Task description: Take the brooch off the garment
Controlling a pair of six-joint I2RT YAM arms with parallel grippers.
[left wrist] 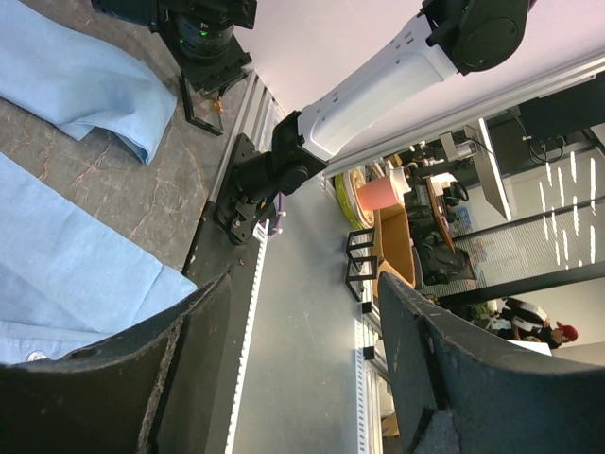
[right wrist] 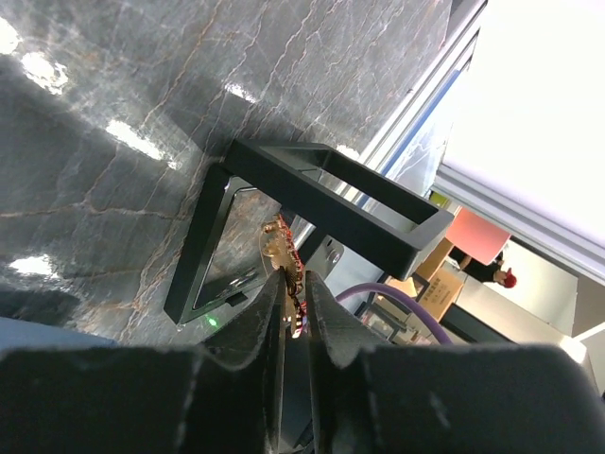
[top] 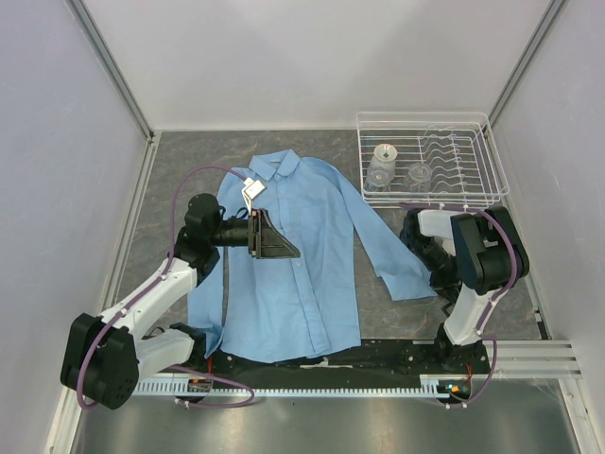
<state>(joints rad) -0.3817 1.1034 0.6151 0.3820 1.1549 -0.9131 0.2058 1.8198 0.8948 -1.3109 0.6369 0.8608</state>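
**Top view.** The left pincer (top: 274, 238) reaches out over the chest of the garment (top: 317, 284). The garment lies flat on the worktop (top: 180, 161), its collar beyond the pincer and its hem on the near side. The right arm (top: 477, 251) is folded, well apart to the right of the left pincer and just beside 1 sleeve. A wire rack (top: 423, 114) stands beyond the right arm. The brooch cannot be made out in this view.

**Left wrist view.** The left pincer stands wide open, with nothing between its 2 fingers (left wrist: 142, 378). Garment cloth lies to the left of the pincer. 1 white button (left wrist: 36, 357) shows just beside the left finger. No brooch shows here.

**Right wrist view.** The right pincer (right wrist: 294, 288) is closed down to a thin slit. A small red-and-gold piece (right wrist: 281, 248) shows at the slit and just beyond the fingertips. It cannot be determined whether the pincer clamps this piece, or whether it is the brooch. A black frame (right wrist: 331, 194) stands on the worktop just beyond the fingertips.
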